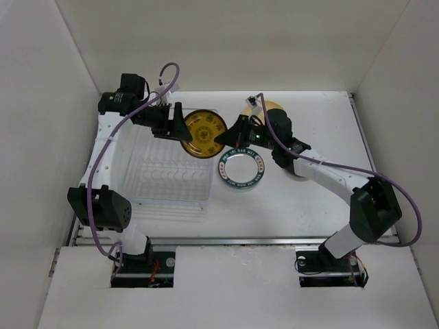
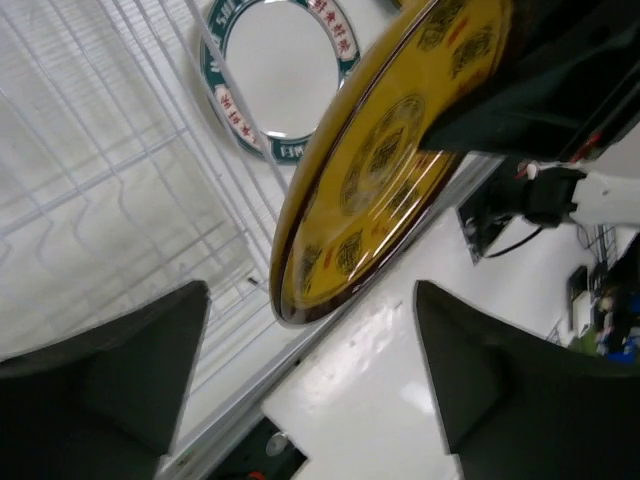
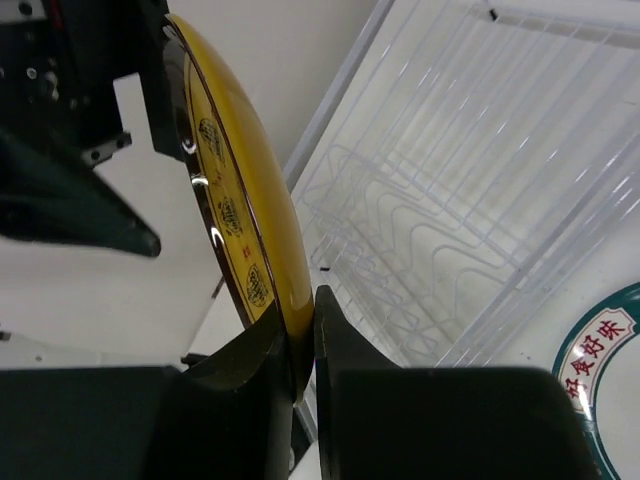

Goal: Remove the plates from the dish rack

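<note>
The dark brown-gold plate [image 1: 204, 133] is held tilted in the air over the far right corner of the dish rack [image 1: 168, 175]. My right gripper [image 1: 223, 137] is shut on its right rim; the right wrist view shows both fingers pinching the plate [image 3: 240, 230] at the gripper [image 3: 303, 330]. My left gripper [image 1: 175, 125] is open at the plate's left edge, not touching it. In the left wrist view the plate [image 2: 390, 150] hangs just beyond the wide-open gripper [image 2: 310, 292]. No plates show in the rack's slots [image 2: 100, 180] [image 3: 450, 200].
The white plate with the teal lettered rim [image 1: 241, 170] lies flat on the table right of the rack, and also shows in the left wrist view [image 2: 285, 60] and the right wrist view [image 3: 600, 345]. A yellow-tan plate edge [image 1: 273, 105] shows behind the right arm.
</note>
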